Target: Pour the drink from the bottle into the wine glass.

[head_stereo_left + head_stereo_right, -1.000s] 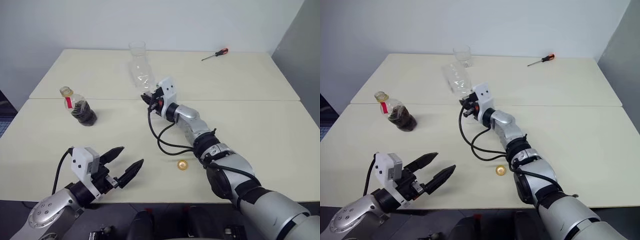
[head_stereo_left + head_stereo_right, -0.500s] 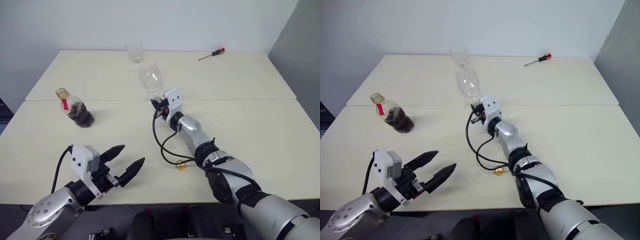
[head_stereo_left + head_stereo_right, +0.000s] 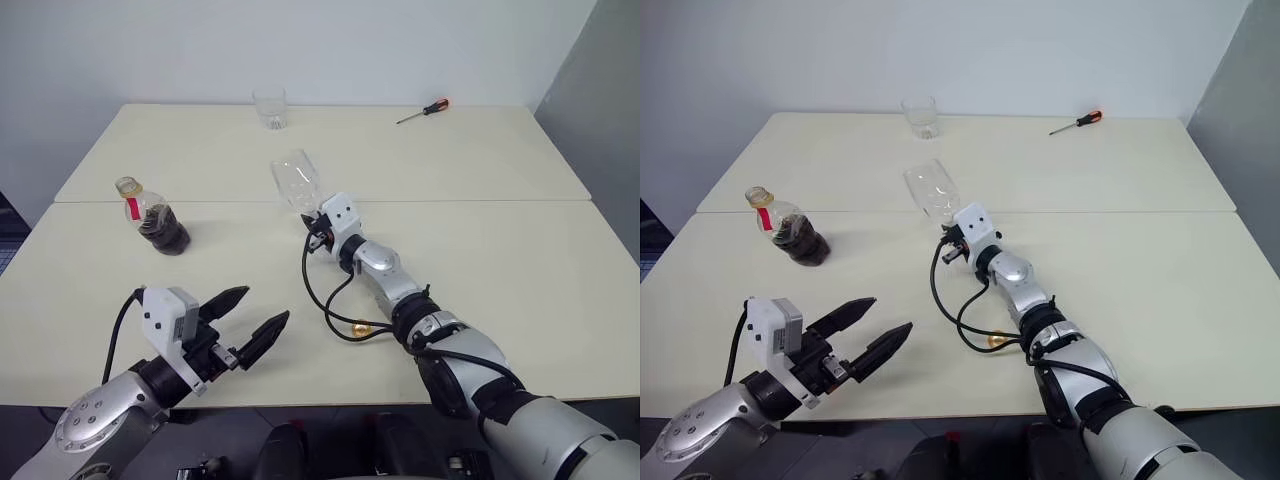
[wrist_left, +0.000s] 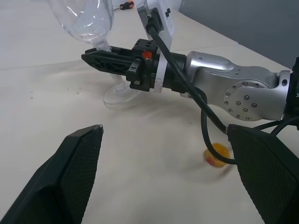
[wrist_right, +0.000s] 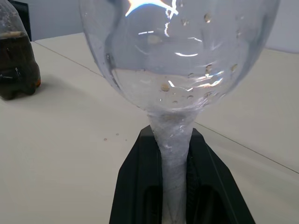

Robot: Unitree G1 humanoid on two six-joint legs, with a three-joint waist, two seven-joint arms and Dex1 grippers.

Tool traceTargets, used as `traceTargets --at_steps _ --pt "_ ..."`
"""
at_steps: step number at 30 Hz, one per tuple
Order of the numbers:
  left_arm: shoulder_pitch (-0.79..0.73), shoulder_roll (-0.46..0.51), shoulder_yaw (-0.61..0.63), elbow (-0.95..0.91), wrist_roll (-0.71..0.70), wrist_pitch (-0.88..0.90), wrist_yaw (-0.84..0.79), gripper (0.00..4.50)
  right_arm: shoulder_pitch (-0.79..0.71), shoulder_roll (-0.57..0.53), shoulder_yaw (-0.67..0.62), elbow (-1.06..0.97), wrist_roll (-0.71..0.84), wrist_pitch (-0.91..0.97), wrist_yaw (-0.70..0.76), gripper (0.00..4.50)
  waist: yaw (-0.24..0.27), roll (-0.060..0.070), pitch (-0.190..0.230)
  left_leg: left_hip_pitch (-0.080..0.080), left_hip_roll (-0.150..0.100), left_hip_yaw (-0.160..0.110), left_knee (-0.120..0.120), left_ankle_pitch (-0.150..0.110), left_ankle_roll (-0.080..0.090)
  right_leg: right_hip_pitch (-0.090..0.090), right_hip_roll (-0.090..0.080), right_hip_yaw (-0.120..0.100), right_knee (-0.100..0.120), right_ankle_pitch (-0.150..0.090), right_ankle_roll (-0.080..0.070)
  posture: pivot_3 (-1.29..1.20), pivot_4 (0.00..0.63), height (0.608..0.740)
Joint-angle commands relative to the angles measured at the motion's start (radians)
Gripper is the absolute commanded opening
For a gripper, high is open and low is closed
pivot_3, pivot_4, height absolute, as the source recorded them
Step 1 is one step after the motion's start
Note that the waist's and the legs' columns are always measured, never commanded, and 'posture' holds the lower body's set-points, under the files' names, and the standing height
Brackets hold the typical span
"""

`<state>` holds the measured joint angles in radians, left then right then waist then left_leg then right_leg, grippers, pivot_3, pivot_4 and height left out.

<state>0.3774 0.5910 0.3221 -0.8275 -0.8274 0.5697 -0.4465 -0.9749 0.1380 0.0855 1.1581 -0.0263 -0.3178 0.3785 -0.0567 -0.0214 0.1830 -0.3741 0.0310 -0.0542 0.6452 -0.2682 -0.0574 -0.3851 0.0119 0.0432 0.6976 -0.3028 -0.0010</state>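
**A:** Where is the glass (image 3: 296, 184)?

**B:** Near the middle of the table (image 3: 520, 250), just on the near side of the seam between the two tabletops. The right gripper (image 5: 174, 186) is clamped on its stem. In the left wrist view the round foot rests on the table, and the bowl leans a little to the robot's left. The bowl has only droplets on the inside, no dark liquid.

**A:** And the bottle (image 3: 153, 217)?

**B:** It stands upright on the robot's left, well apart from the glass, close to the same seam. No cap on it. The drink (image 3: 165, 231) fills the lower part of the body, and a red strip hangs at the neck. The right wrist view catches it at the edge, beyond the glass.

**A:** Where is the cap (image 3: 361, 327)?

**B:** The small yellow one lies on the table beside the right forearm, nearer the robot than the glass, next to a loop of black cable.

**A:** What about the left gripper (image 3: 250, 323)?

**B:** It hovers low over the near left part of the table, fingers spread wide, holding nothing. It points toward the right arm and the glass foot.

**A:** Anything else on the table?

**B:** A short clear tumbler (image 3: 269, 108) at the far edge, behind the glass, and a red-handled screwdriver (image 3: 423, 110) far right of it.
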Motion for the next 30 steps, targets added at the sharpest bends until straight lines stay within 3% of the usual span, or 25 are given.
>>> traceTargets --at_steps 1,15,27,30 --pt "-0.008 0.008 0.017 -0.026 -0.009 -0.010 0.000 4.50 0.085 0.008 0.036 -0.003 -0.034 0.089 0.032 0.20 0.000 0.000 -0.001 0.000 0.000 0.000 0.000 0.000 0.000 0.000 0.000 0.000 0.000 0.000 0.000 0.00 0.150 0.740" --pt "-0.029 0.010 0.014 -0.009 0.000 -0.012 -0.007 4.50 0.247 -0.122 0.105 -0.396 -0.042 0.341 0.139 0.20 0.004 -0.001 -0.005 0.011 0.000 0.000 -0.002 0.000 0.000 0.012 0.000 0.000 -0.003 -0.002 0.000 0.00 0.150 0.740" --pt "-0.049 0.011 0.007 0.005 0.008 -0.012 -0.010 4.50 0.261 -0.128 0.130 -0.458 -0.031 0.422 0.149 0.20 0.003 -0.001 -0.005 0.010 0.000 0.000 -0.003 0.000 0.000 0.011 0.001 0.001 -0.007 -0.003 0.003 0.00 0.150 0.740" --pt "-0.050 0.011 0.008 0.006 0.009 -0.012 -0.009 4.50 0.263 -0.122 0.122 -0.464 -0.012 0.434 0.169 1.09 0.003 -0.001 -0.005 0.010 0.000 0.000 -0.004 0.000 0.000 0.012 0.001 0.001 -0.007 -0.003 0.003 0.00 0.150 0.740"
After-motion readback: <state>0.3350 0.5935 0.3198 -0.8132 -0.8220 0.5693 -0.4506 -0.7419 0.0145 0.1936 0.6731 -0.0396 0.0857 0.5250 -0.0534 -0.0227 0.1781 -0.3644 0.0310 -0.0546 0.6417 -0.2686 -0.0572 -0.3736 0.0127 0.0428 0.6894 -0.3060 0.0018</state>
